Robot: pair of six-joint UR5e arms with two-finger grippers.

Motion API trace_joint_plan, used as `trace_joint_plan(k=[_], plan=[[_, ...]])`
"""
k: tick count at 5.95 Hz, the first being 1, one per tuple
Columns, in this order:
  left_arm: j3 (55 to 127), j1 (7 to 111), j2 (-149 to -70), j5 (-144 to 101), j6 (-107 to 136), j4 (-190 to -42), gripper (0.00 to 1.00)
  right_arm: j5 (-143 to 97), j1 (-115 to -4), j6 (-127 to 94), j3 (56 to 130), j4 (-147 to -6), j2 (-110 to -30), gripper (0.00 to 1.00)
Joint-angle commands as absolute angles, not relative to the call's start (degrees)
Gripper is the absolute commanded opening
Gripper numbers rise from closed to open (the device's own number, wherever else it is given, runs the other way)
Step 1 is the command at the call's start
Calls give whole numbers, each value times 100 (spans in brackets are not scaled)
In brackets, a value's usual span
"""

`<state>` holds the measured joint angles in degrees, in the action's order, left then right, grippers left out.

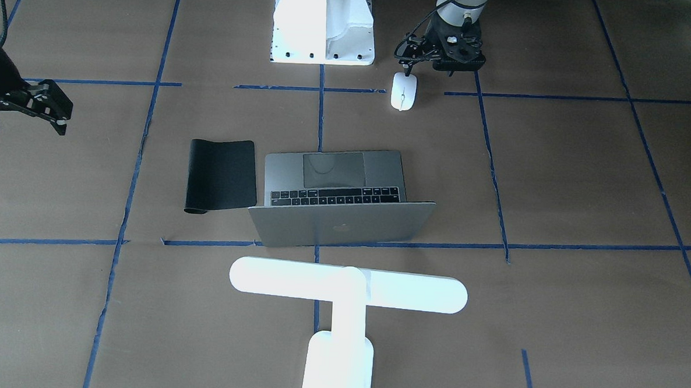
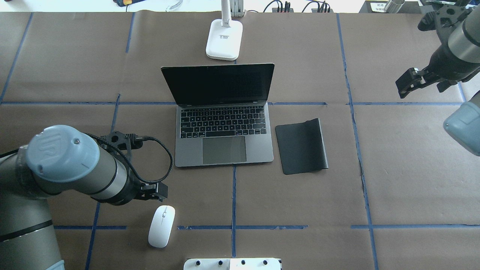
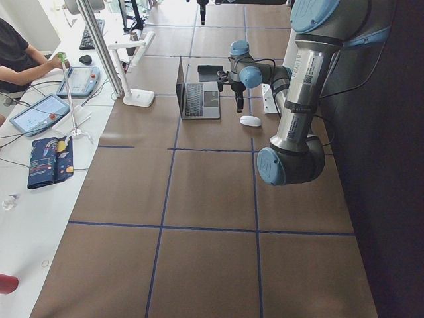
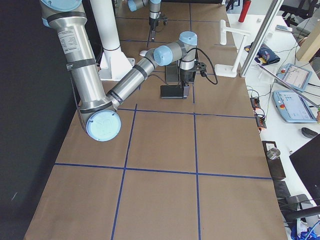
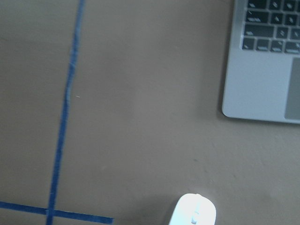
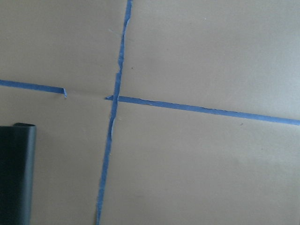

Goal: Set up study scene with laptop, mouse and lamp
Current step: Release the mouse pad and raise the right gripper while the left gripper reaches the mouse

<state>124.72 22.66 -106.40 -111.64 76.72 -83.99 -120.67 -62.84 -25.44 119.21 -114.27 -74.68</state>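
While the mouse [image 1: 403,91] lies on the tabletop [image 1: 556,180], the left end effector [image 1: 431,63] is held just beside it, fingers spread and empty, apparently readied for a pick-up. The mouse is seen on the left of the opened laptop [image 1: 334,187], opposite the black mouse pad [image 1: 221,174] where it likely belongs. The lamp [image 1: 347,284] is stood behind the laptop. The right end effector [image 1: 49,111] is held well aside, unclenched and empty.

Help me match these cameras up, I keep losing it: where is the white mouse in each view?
Front-facing: mouse top centre.
Overhead: mouse lower left of centre.
Left side: mouse upper centre.
Right side: cannot make it out.
Left wrist: mouse at bottom edge.
Right wrist: not in it.
Landmark: the laptop; the mouse lies off its trackpad-end corner.
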Motion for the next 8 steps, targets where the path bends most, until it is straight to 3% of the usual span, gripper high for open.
trace_joint_plan(k=[1,4,8], plan=[[12200,1761,-10609,-10788,7682,-8595,100,-12059,-6530,-1951,11884,-11558,-7594,100],[11586,1591,-10609,-10696,7690,-9402,100,-12059,-6521,-1995,11707,-11514,-7568,100],[11251,1485,-10669,-10696,7787,-9439,100,-12067,-6521,-1995,11707,-11514,-7550,100]])
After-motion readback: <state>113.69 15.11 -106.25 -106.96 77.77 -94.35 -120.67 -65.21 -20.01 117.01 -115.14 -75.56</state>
